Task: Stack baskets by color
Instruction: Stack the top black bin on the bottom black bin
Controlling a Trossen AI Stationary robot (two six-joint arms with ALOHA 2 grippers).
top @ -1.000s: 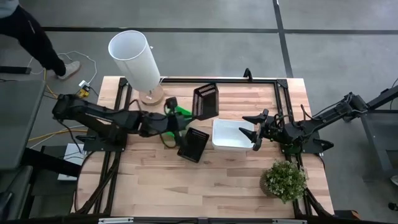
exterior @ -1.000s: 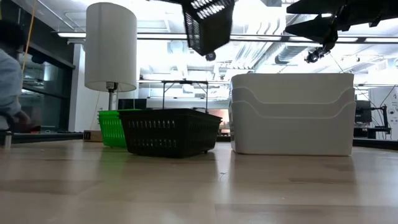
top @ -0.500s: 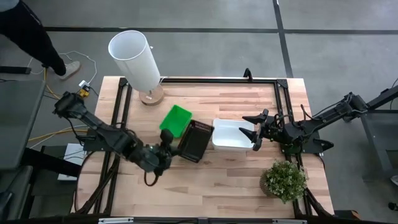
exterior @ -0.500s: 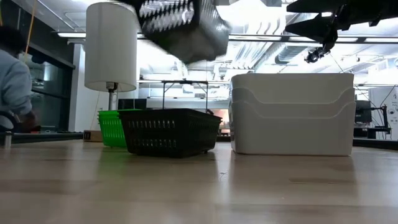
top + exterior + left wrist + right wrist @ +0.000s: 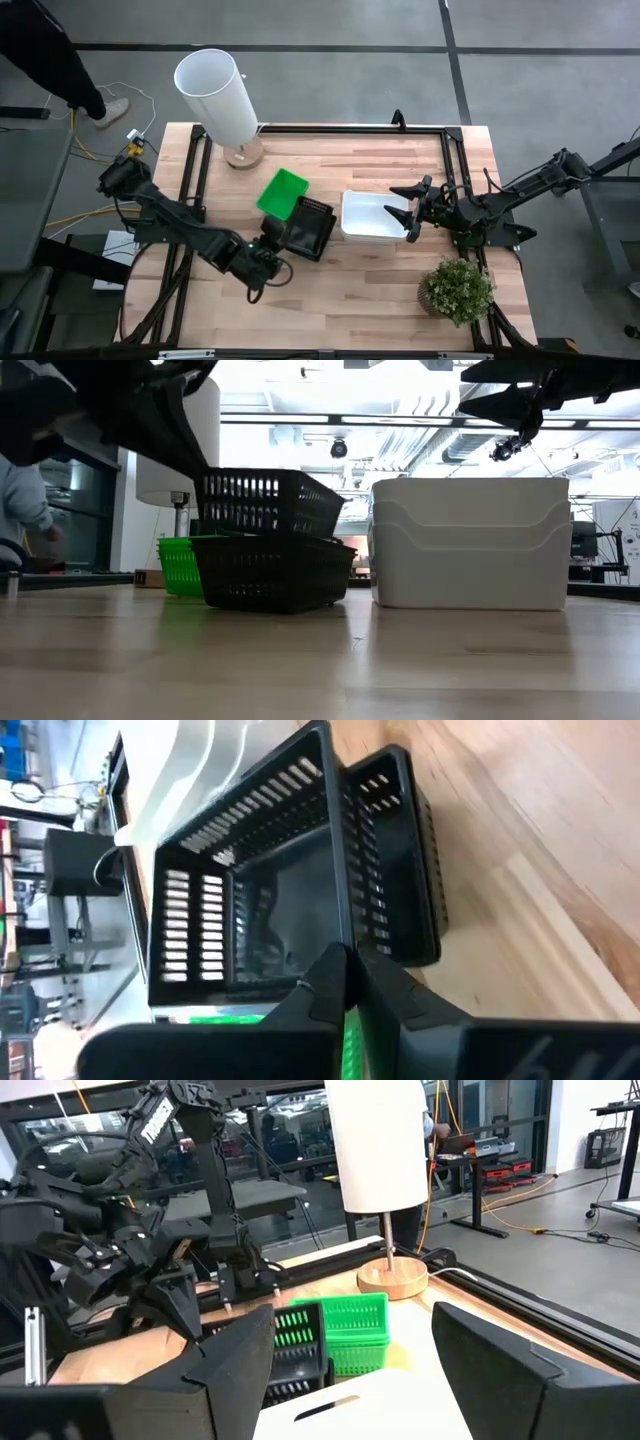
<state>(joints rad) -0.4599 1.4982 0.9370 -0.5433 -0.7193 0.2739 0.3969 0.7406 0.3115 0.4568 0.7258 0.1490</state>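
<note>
- Now the left gripper (image 5: 345,982) has its jaws pinched on the rim of a black basket (image 5: 309,222), resting tilted in a second black basket (image 5: 270,572) on the counter (image 5: 380,300).
- Beside them sit the green basket (image 5: 281,191) and white baskets (image 5: 372,216).
- Over the white baskets, the right gripper (image 5: 411,211) hangs, jaws wide, empty.

A tall white cylinder (image 5: 216,92) stood at the counter's (image 5: 340,300) far left corner; a potted plant (image 5: 458,290) sat near right.

No text, label, brand or number can be read on anything here.
</note>
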